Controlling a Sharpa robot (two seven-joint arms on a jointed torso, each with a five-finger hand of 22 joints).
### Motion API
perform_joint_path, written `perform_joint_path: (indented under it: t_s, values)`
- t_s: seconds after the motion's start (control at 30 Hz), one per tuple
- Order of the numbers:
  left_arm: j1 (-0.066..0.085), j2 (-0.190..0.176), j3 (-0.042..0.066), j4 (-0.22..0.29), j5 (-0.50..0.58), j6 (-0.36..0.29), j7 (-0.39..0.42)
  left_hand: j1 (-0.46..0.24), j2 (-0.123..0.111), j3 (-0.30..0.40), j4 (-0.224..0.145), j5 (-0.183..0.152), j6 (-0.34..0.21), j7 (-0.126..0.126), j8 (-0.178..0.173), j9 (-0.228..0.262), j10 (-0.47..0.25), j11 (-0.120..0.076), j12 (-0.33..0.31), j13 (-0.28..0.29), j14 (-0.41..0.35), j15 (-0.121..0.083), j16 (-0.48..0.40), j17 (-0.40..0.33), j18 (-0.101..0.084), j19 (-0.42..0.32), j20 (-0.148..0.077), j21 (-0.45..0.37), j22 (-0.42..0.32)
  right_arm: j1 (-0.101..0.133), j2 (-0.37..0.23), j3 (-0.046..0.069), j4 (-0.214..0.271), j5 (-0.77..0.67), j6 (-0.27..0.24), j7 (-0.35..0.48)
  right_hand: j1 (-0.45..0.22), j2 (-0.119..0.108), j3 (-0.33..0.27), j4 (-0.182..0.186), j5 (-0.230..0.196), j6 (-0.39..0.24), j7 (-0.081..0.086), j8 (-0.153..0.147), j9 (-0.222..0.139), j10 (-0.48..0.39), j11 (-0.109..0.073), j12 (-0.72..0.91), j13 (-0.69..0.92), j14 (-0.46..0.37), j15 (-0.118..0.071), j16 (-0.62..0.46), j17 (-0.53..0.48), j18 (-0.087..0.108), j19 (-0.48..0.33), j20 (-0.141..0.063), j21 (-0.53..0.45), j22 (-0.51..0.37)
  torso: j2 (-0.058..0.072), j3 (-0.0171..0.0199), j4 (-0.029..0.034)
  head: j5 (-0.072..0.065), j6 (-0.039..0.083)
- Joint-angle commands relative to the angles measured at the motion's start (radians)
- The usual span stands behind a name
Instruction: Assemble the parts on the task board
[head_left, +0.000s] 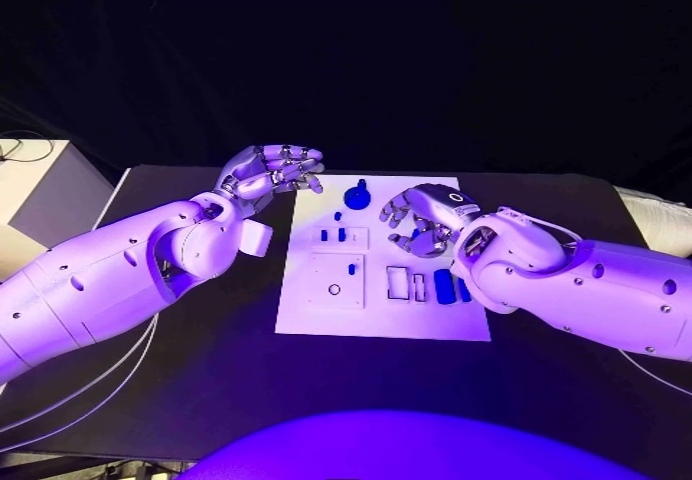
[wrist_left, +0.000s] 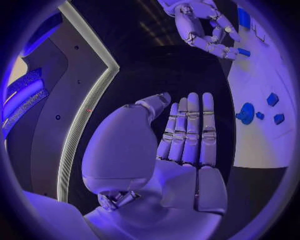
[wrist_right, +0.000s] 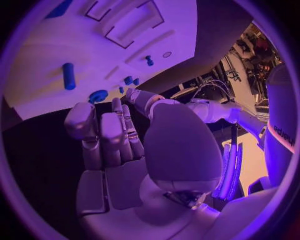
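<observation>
Head view: the left hand (head_left: 271, 172) hovers off the board's (head_left: 378, 322) far left corner, fingers loosely curled, holding nothing; the right hand (head_left: 426, 218) hangs over the board's right half, whether it holds anything is unclear.

Small blue parts (head_left: 358, 193) lie on the white task board (head_left: 378, 325), which rests on a black table (head_left: 202, 360).

The right hand (head_left: 427, 222) hangs over the task board (head_left: 378, 325) in the head view and covers part of the board's right side, so what lies beneath it cannot be told. The right forearm hides the right ends of the upright blue parts (head_left: 444, 285) near it. The small blue parts (head_left: 330, 236) left of the hand are in plain view. The bench's near edge shows at the picture's bottom left.
</observation>
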Motion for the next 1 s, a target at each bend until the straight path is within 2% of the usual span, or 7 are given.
perform_joint_path:
  t_s: [0.03,0.2,0.43,0.47,0.67,0.83,1.0]
  values:
    - [0.0,0.003,0.0,-0.001,-0.002,0.026,0.004,0.003,0.004,-0.004,0.003,-0.001,0.0,0.006,-0.003,-0.001,0.0,0.007,-0.006,0.001,0.001,0.003,-0.007,0.001,0.009,0.002,0.003,-0.005,-0.001,0.019,-0.021,0.002,-0.021,0.057,0.096,0.056,0.0,-0.012,0.006,-0.001,0.006,0.005,-0.005,-0.001,0.0,0.007,-0.001,-0.006,-0.001,0.01,-0.001,0.008,0.008,-0.011,0.01,-0.001,0.008,0.005,-0.004,-0.0015,-0.0039,-0.009,0.004]
    - [-0.001,0.005,0.0,-0.003,-0.002,0.031,0.005,0.003,0.005,-0.004,0.003,0.0,0.001,0.006,-0.003,-0.001,0.0,0.006,-0.006,0.001,0.001,0.003,-0.007,0.002,0.009,0.002,0.003,-0.005,-0.001,0.042,-0.044,0.004,-0.069,0.032,0.174,0.095,-0.014,-0.028,-0.002,0.003,0.051,0.007,-0.013,0.002,0.002,0.009,-0.003,-0.027,-0.002,0.014,-0.003,0.036,0.032,-0.016,0.021,-0.003,0.034,0.023,-0.002,-0.001,-0.0037,-0.019,0.01]
    - [-0.005,0.005,0.0,-0.004,-0.002,0.033,0.005,0.002,0.004,-0.005,0.004,0.0,0.0,0.007,-0.004,-0.001,0.0,0.007,-0.007,0.001,0.001,0.003,-0.008,0.003,0.009,0.003,0.003,-0.006,-0.002,0.048,-0.044,0.003,-0.115,0.01,0.215,0.098,-0.01,-0.027,-0.025,-0.002,0.045,-0.003,-0.016,-0.001,0.002,-0.023,0.005,-0.054,-0.002,0.013,0.003,0.047,0.037,-0.017,0.022,0.0,0.036,0.028,-0.002,-0.0007,-0.0018,-0.024,0.013]
    - [-0.005,0.005,0.0,-0.003,-0.002,0.033,0.005,0.002,0.004,-0.005,0.004,0.0,0.0,0.007,-0.004,-0.001,0.0,0.007,-0.007,0.001,0.001,0.003,-0.008,0.003,0.009,0.003,0.003,-0.006,-0.002,0.048,-0.042,0.002,-0.122,0.006,0.228,0.096,-0.011,-0.026,-0.043,-0.002,0.042,-0.01,-0.022,-0.004,0.001,-0.034,0.007,-0.061,-0.001,0.011,0.005,0.047,0.034,-0.016,0.019,0.002,0.028,0.026,-0.002,-0.0012,-0.0015,-0.025,0.014]
    - [-0.006,0.003,0.0,-0.003,-0.002,0.034,0.005,0.001,0.003,-0.006,0.005,0.0,-0.001,0.007,-0.004,-0.002,0.0,0.007,-0.007,0.001,0.001,0.003,-0.009,0.003,0.009,0.003,0.003,-0.007,-0.002,0.043,-0.026,-0.004,-0.148,-0.015,0.254,0.085,-0.004,-0.019,-0.063,-0.003,0.033,-0.016,-0.028,-0.006,0.0,-0.044,0.009,-0.068,0.0,0.009,0.007,0.051,0.035,-0.014,0.016,0.004,0.02,0.024,0.0,-0.0005,-0.0037,-0.023,0.015]
    - [-0.007,0.003,0.0,-0.002,-0.002,0.034,0.005,0.001,0.003,-0.006,0.005,0.0,-0.001,0.007,-0.004,-0.002,0.0,0.007,-0.007,0.001,0.001,0.003,-0.009,0.003,0.009,0.003,0.003,-0.007,-0.002,0.035,-0.005,-0.007,-0.168,-0.023,0.26,0.08,-0.002,-0.016,-0.068,-0.003,0.032,-0.018,-0.029,-0.007,-0.001,-0.047,0.01,-0.07,0.0,0.009,0.007,0.052,0.036,-0.014,0.016,0.005,0.018,0.024,0.0,-0.0006,-0.0022,-0.023,0.012]
    - [-0.007,0.005,0.0,-0.003,-0.002,0.034,0.006,0.0,0.003,-0.007,0.006,0.0,-0.001,0.007,-0.005,-0.002,0.0,0.007,-0.008,0.001,0.001,0.003,-0.01,0.004,0.009,0.003,0.004,-0.008,-0.003,0.028,0.023,-0.011,-0.182,-0.026,0.265,0.077,0.008,-0.001,-0.066,-0.003,0.033,-0.016,-0.029,-0.006,0.0,-0.039,0.01,-0.067,0.003,0.011,0.007,0.06,0.043,-0.015,0.019,0.006,0.024,0.028,0.001,-0.0013,-0.0028,-0.022,0.009]
